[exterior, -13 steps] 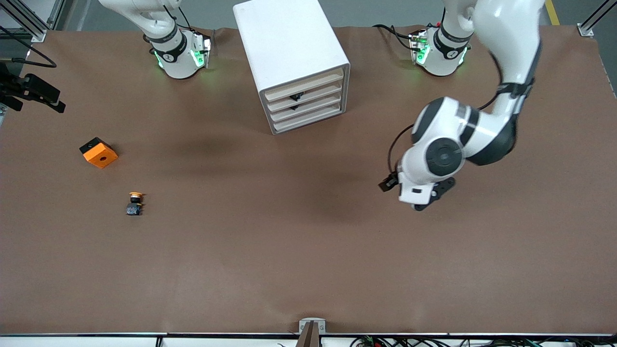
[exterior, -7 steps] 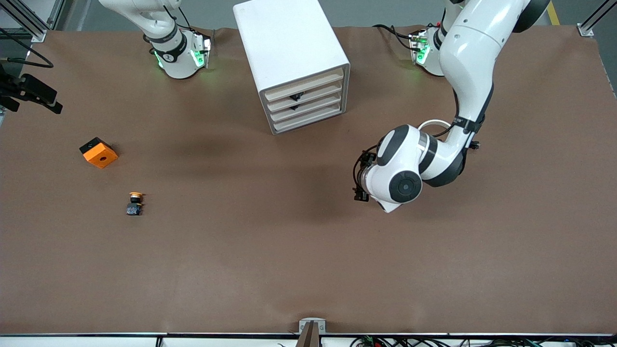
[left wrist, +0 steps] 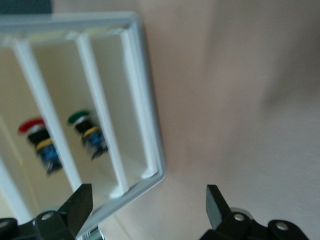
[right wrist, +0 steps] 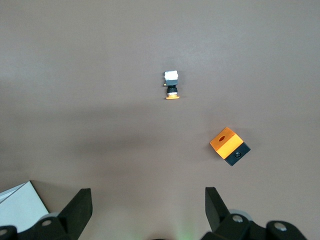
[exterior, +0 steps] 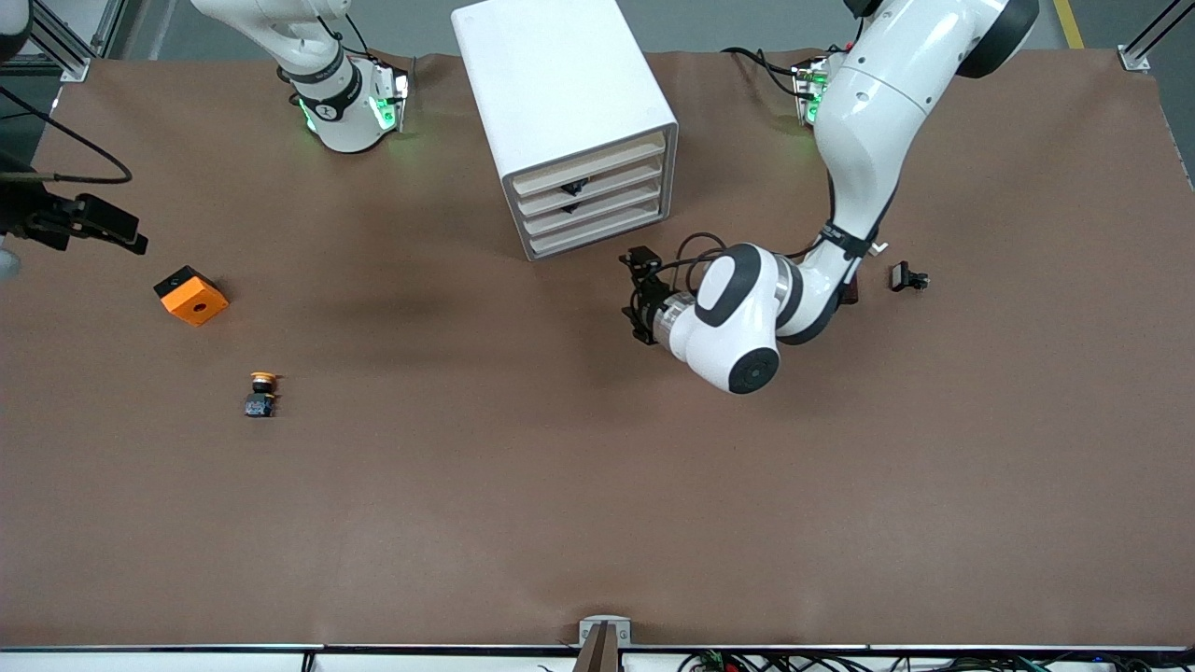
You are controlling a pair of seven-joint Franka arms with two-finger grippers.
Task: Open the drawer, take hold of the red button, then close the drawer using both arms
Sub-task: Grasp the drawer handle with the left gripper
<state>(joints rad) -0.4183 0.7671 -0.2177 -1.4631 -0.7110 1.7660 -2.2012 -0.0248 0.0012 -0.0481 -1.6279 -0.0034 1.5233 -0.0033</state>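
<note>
The white cabinet (exterior: 568, 112) stands at the table's back with its stacked beige-fronted drawers (exterior: 592, 203) all pushed in. In the left wrist view the red-capped button (left wrist: 36, 144) shows in one drawer (left wrist: 60, 100), beside a green-capped one (left wrist: 88, 132) in the neighbouring drawer. My left gripper (exterior: 640, 295) (left wrist: 147, 200) is open and empty, low in front of the cabinet, off its corner toward the left arm's end. My right gripper (exterior: 110, 228) (right wrist: 147, 202) hangs open and empty, high over the right arm's end of the table.
An orange cube with a hole (exterior: 190, 296) (right wrist: 229, 145) and a yellow-capped button (exterior: 261, 393) (right wrist: 172, 85) lie toward the right arm's end. A small black part (exterior: 907, 277) lies toward the left arm's end, beside the left arm's elbow.
The left arm has swung from the left arm's end of the table toward the cabinet front, and its gripper now faces the drawers. The right gripper has shifted slightly.
</note>
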